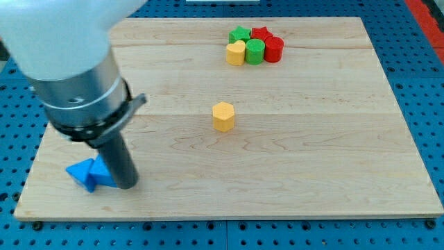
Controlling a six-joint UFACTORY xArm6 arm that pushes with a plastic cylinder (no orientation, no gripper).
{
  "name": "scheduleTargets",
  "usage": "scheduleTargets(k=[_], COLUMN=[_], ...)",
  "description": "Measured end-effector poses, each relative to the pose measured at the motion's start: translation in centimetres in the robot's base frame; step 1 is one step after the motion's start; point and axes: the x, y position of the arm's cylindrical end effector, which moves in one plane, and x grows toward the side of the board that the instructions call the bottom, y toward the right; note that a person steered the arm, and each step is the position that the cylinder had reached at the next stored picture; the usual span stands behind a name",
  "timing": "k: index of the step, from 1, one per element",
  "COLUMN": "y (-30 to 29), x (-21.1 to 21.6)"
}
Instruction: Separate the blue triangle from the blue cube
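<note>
Two blue blocks sit together at the board's bottom left. The blue triangle (81, 173) lies on the view's left. The blue cube (103, 170) touches it on the right and is partly hidden by my rod. My tip (125, 185) rests on the board right against the cube's right side. The arm's grey body covers the board above the blocks.
A yellow hexagonal block (223, 116) stands near the board's middle. At the top sits a tight cluster: green star (240, 34), red star (261, 32), yellow heart (236, 53), green cylinder (255, 51), red cylinder (273, 49). The wooden board's bottom edge (229, 214) is close below the tip.
</note>
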Motion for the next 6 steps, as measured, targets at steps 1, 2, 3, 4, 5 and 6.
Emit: scheduleTargets(k=[1,2,3,4,5,6], y=[-4.3,-5.4,-9.5,-13.4,-13.3,-7.6], x=[-0.3,0.1,3.5,3.9,-1.6,-5.2])
